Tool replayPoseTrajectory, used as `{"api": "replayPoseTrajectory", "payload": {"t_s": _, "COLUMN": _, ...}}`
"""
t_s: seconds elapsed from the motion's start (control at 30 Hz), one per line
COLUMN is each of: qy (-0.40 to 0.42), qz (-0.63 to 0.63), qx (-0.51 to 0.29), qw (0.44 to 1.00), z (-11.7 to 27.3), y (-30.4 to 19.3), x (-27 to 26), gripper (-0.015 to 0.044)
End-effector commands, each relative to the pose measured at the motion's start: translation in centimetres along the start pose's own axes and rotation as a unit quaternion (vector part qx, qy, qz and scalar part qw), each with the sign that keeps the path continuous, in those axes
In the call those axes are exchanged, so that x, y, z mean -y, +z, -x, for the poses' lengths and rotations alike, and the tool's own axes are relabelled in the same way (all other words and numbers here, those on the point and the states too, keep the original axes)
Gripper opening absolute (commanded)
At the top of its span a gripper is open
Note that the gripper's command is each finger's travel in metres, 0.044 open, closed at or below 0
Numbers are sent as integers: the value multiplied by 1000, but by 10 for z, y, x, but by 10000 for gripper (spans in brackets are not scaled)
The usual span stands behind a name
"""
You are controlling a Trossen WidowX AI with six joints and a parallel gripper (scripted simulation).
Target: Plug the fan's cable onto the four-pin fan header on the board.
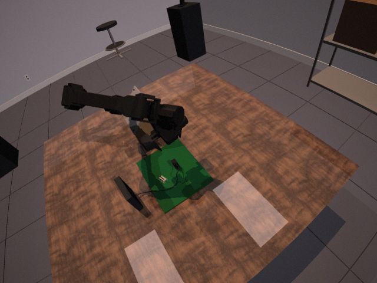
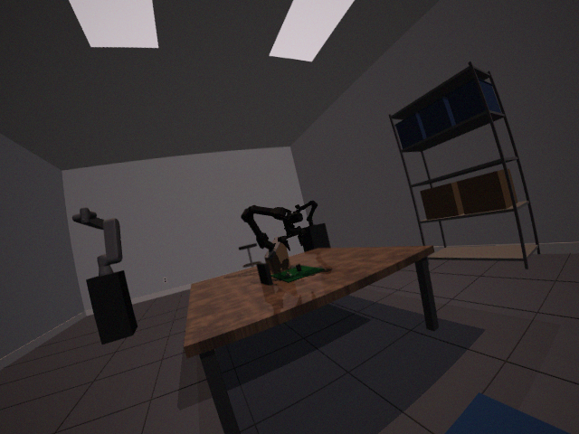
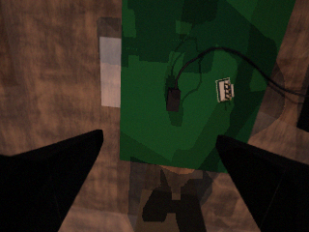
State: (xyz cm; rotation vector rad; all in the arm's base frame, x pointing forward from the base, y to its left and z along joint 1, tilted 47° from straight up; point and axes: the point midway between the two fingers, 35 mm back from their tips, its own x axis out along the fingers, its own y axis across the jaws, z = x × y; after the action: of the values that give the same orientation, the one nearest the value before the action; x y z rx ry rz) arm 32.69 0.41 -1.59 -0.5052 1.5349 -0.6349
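The black plug (image 1: 175, 163) (image 2: 298, 268) (image 3: 173, 100) is at the green board (image 1: 165, 204) (image 3: 145, 142), apart from the header; whether it rests flat on the board is hard to tell. The pale four-pin header (image 1: 162, 178) (image 3: 224, 91) is bare, to the right of the plug in the wrist view. A thin dark cable (image 3: 217, 48) curves from the plug to the black fan (image 1: 130, 194) (image 2: 264, 273) (image 3: 304, 113), which stands on edge beside the board. My gripper (image 1: 169, 142) (image 3: 160, 137) is wide open and empty, above the board's back edge, touching neither plug nor board.
The wooden table (image 1: 100, 243) (image 2: 242, 313) carries everything. A pale upright panel with a tan block (image 2: 280, 256) stands behind the board, partly hidden by the arm in the top view. The fan stands close to the board's left side there, with the cable crossing the board.
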Motion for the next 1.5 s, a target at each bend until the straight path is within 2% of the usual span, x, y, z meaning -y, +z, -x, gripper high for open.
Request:
{"api": "replayPoseTrajectory", "payload": {"t_s": 0.0, "qy": -41, "qz": -15, "qx": 0, "qw": 999, "z": 15, "y": 0, "x": 11, "gripper": 440}}
{"api": "replayPoseTrajectory", "payload": {"t_s": 0.2, "qy": -40, "qz": -14, "qx": 0, "qw": 999, "z": 7, "y": 1, "x": 12, "gripper": 440}}
{"api": "replayPoseTrajectory", "payload": {"t_s": 0.3, "qy": -39, "qz": -14, "qx": 1, "qw": 999, "z": -23, "y": 3, "x": 13, "gripper": 440}}
{"api": "replayPoseTrajectory", "payload": {"t_s": 0.43, "qy": -43, "qz": -15, "qx": 0, "qw": 999, "z": -82, "y": 0, "x": 20, "gripper": 440}}
{"api": "replayPoseTrajectory", "payload": {"t_s": 1.47, "qy": -44, "qz": -15, "qx": 0, "qw": 999, "z": -125, "y": -1, "x": 24, "gripper": 440}}
